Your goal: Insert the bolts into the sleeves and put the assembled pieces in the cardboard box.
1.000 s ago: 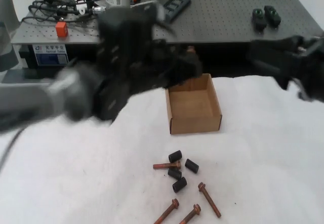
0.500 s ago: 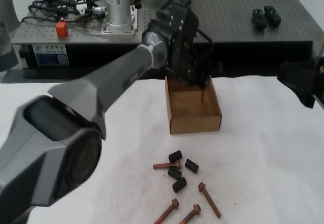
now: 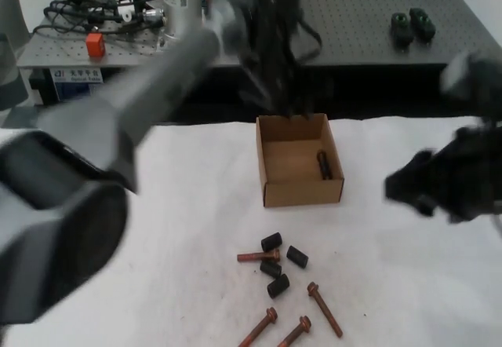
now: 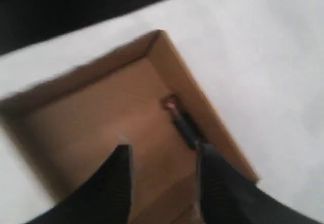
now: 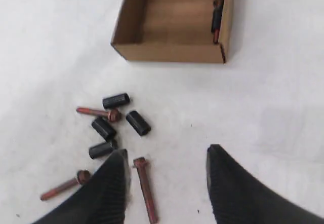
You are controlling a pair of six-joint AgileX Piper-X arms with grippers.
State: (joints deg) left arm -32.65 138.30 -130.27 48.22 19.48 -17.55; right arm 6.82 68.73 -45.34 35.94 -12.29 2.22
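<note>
Hovering above the box point(image 4: 86, 82), the left pincer point(image 4: 163, 193) is released: its two fingers point(image 4: 117, 188) are spread apart with nothing between them. One assembled piece point(image 4: 183, 125), a copper-coloured bolt seated in a black sleeve, lies on the box floor along a side wall, touching it or just beside it. The bolt head protrudes from one end of the sleeve. In the high view the box stands on the white surface point(image 3: 157, 206), and the piece lies against its right-hand wall. The left arm point(image 3: 157, 88) extends from the near left to a position over the far edge of the box. The right pincer point(image 5: 167, 188) is also released and grasps nothing. It hangs over the surface on the near side of the box, close to the loose parts. Four loose sleeves point(image 5: 116, 101) lie in a tight cluster on the surface, well apart from the box. One bolt point(image 5: 96, 112) lies within the cluster, its head just beside two of the sleeves. Three more bolts point(image 3: 324, 309) lie on the near side of the cluster, apart from one another.
</note>
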